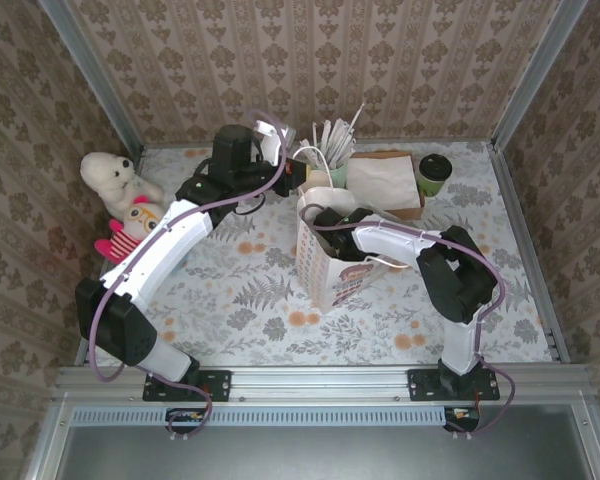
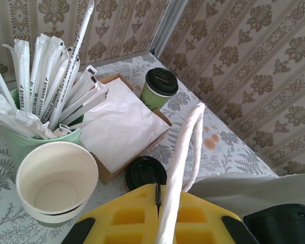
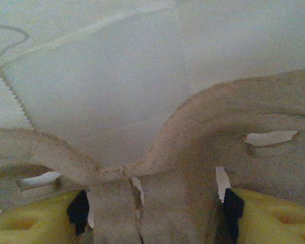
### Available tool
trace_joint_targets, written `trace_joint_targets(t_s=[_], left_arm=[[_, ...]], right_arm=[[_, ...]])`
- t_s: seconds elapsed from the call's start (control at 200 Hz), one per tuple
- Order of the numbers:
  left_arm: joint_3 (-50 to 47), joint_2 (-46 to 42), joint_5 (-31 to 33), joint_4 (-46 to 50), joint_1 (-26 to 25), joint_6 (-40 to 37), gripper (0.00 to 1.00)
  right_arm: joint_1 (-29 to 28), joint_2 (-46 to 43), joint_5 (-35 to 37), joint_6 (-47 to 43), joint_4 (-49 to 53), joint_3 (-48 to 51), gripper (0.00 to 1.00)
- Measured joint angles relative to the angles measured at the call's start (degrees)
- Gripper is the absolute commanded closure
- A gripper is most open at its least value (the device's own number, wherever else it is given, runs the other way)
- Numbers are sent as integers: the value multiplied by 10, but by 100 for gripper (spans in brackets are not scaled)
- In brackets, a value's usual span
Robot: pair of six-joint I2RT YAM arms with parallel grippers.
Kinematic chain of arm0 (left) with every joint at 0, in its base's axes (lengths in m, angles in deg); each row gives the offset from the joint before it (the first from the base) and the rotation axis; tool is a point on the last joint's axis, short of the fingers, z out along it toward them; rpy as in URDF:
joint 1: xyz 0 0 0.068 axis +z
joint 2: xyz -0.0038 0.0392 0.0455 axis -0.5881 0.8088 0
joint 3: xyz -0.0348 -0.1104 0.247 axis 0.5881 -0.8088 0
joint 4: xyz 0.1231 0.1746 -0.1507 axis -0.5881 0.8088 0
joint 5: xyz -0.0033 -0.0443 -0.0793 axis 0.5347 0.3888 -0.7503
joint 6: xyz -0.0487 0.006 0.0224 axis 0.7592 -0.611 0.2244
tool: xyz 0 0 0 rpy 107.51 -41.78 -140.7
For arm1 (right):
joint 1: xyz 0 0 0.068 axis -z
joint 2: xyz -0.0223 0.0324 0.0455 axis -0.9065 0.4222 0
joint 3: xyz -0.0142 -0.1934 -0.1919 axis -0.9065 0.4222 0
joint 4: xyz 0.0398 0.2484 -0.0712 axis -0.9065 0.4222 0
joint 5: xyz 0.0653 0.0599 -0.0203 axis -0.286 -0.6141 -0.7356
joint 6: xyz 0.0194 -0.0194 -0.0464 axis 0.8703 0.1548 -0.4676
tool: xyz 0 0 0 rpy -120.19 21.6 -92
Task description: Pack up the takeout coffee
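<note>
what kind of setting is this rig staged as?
Probably a mock café takeout counter, in a booth with wallpapered walls: a green holder of wrapped straws, a stack of paper cups, a lidded green takeout coffee and a white paper bag sit on the floral table.

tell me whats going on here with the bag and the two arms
The left gripper is shut on the rope handle of the white paper bag, holding it up. The right gripper is down inside the bag, fingers spread either side of a pulp cup carrier; whether it grips it is unclear. The green coffee cup stands outside the bag at the back, not yet packed.
</note>
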Motion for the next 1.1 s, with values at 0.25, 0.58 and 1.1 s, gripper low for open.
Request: trace_joint_targets(t_s=[0.25, 0.58, 1.1], left_arm=[[0, 0, -15, -5, 1, -1, 100], [0, 0, -53, -15, 4, -13, 100], [0, 0, -71, -15, 12, -30, 100]], right_arm=[[0, -3, -12, 4, 1, -10, 12], [0, -107, -74, -29, -16, -33, 6], [1, -100, -115, -117, -14, -18, 81]])
